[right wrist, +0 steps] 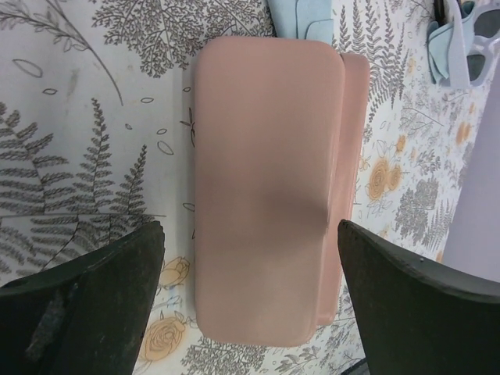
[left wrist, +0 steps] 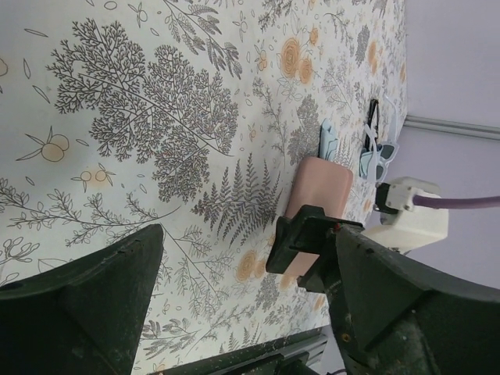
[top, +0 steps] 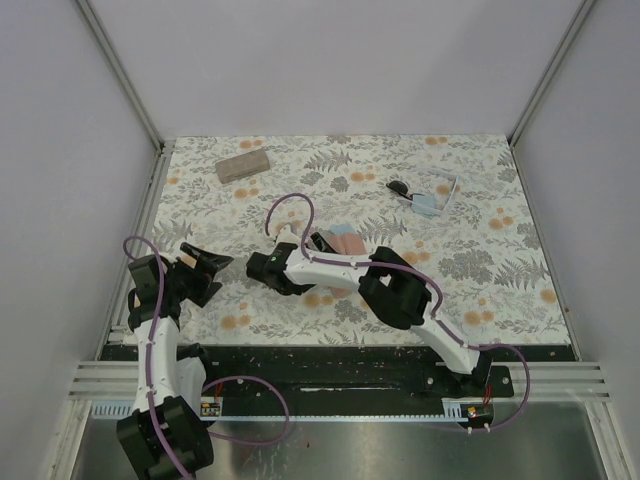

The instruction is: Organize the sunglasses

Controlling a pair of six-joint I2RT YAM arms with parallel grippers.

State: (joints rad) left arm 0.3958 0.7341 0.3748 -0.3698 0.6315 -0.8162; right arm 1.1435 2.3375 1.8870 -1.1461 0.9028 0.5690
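Observation:
The black-framed sunglasses (top: 399, 187) lie at the back right of the table. Just right of them the white-framed sunglasses (top: 443, 188) rest by a light blue cloth (top: 427, 206); the white pair also shows in the right wrist view (right wrist: 471, 41) and the left wrist view (left wrist: 384, 153). My right gripper (top: 322, 245) (right wrist: 250, 301) is open, its fingers (right wrist: 86, 305) standing either side of the near end of a closed pink case (right wrist: 266, 180) without touching it. My left gripper (top: 207, 264) (left wrist: 242, 301) is open and empty over bare cloth at the near left.
A tan case (top: 243, 165) lies at the back left. A second light blue cloth (right wrist: 301, 16) sits just beyond the pink case (top: 349, 243). Grey walls close in the floral table cover (top: 480, 280) on three sides.

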